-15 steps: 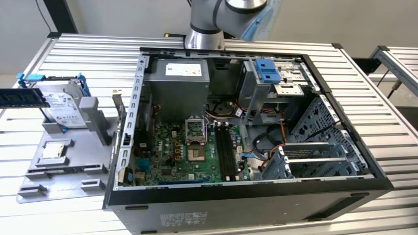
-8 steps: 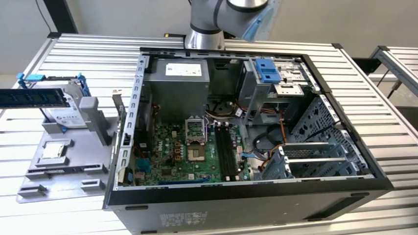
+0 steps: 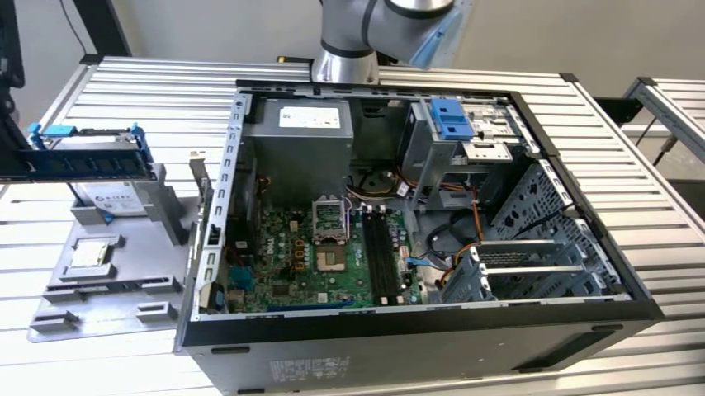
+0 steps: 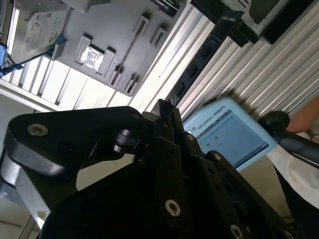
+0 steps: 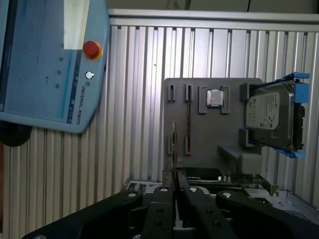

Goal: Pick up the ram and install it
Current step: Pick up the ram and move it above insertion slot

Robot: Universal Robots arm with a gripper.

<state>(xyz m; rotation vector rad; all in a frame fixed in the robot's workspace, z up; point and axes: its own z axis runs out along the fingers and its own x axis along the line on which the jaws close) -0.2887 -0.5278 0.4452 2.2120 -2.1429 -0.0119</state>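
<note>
Steel computer case (image 3: 418, 346) lies open, green motherboard (image 3: 297, 256) showing inside. Off to the exterior view's left sits the grey tray (image 3: 99, 289), with the silver hard drive (image 3: 111, 198) standing on it. The gripper (image 5: 174, 180) has its jaws pinching the blue ram (image 3: 94, 165), held level across that drive, above the tray, outside the case.

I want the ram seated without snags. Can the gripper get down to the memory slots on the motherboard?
Probably yes: the case is open, the memory slots lie bare, cables off to one side. The gripper holds the ram near the gray tray.
</note>
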